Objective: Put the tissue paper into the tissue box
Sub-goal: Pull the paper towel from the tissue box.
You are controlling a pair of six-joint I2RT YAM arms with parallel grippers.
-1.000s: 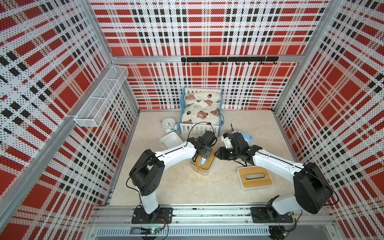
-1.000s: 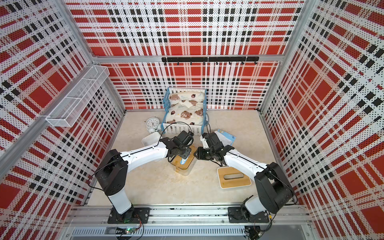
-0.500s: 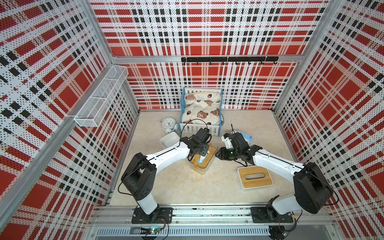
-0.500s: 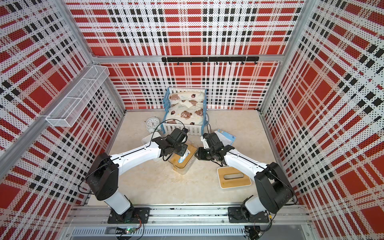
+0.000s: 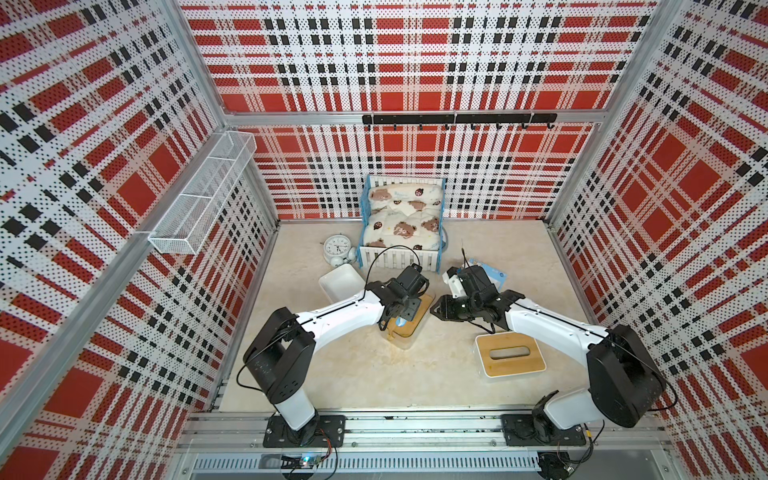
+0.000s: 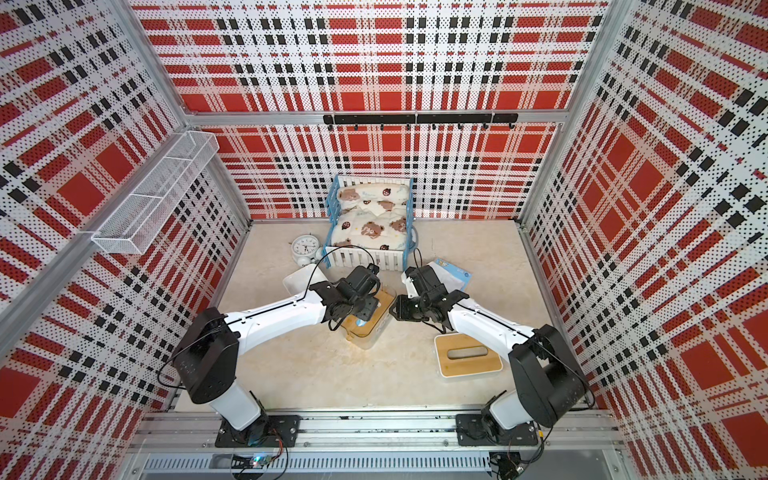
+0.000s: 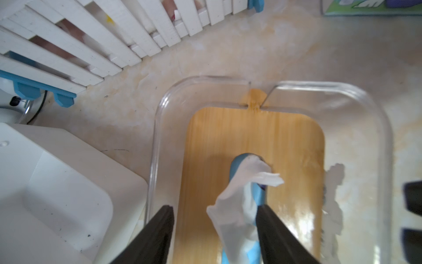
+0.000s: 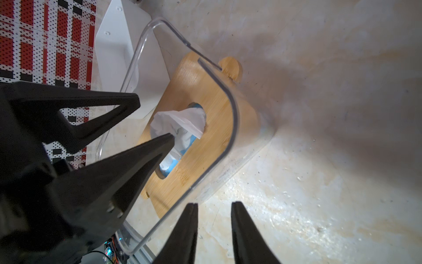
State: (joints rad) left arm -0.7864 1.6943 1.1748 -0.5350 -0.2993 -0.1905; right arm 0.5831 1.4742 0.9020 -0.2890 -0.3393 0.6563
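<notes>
- In both top views the box (image 5: 411,332) stands between the arms. The left gripper (image 5: 400,321) hangs directly over it and the right gripper (image 5: 435,309) is just beside its end. A spare pack (image 5: 493,275) lies behind the right arm.
- Left wrist: jaws are wide apart and grip nothing. The tissue (image 7: 239,196) rises through the lid (image 7: 251,137) slot between them, against one finger. The slot's long axis runs straight away from the gripper.
- Right wrist: jaws are narrowly parted and empty, outside the box wall.

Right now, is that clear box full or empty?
Not empty: a tissue pack's blue wrap shows through the wooden lid's slot, a white sheet poking out.
</notes>
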